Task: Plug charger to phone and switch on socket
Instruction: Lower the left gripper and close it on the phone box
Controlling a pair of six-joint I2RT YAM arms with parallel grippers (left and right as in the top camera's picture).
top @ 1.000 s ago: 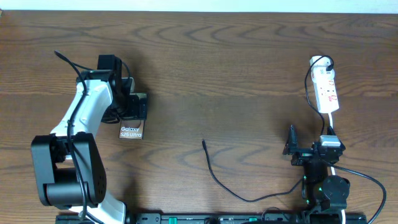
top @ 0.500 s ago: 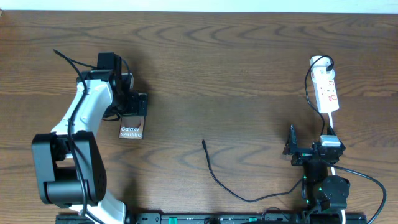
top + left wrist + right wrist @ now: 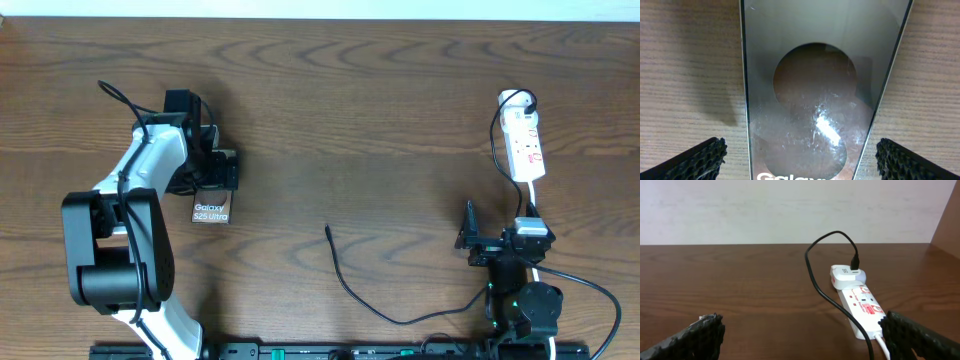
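Note:
The phone (image 3: 212, 209) lies flat on the left of the table, its "Galaxy" lettering showing. My left gripper (image 3: 216, 170) hangs over its far half, open. In the left wrist view the phone (image 3: 815, 95) fills the middle, and my left gripper (image 3: 802, 165) straddles it with a gap of wood on each side. The charger cable (image 3: 350, 290) curls across the table, its plug tip (image 3: 328, 229) lying free near the middle. The socket (image 3: 525, 145) is at the far right. My right gripper (image 3: 500, 238) stands open, facing the socket (image 3: 862, 307).
A white adapter (image 3: 847, 275) sits on the socket's rounded far end with the black cable (image 3: 812, 275) plugged into it. The socket's white cord (image 3: 884, 347) runs back toward my right arm. A pale wall stands behind the table's far edge.
My left arm's elbow and shoulder have swung a little to the right, while its gripper stays over the phone's far half. The right arm, cable and socket have not moved.

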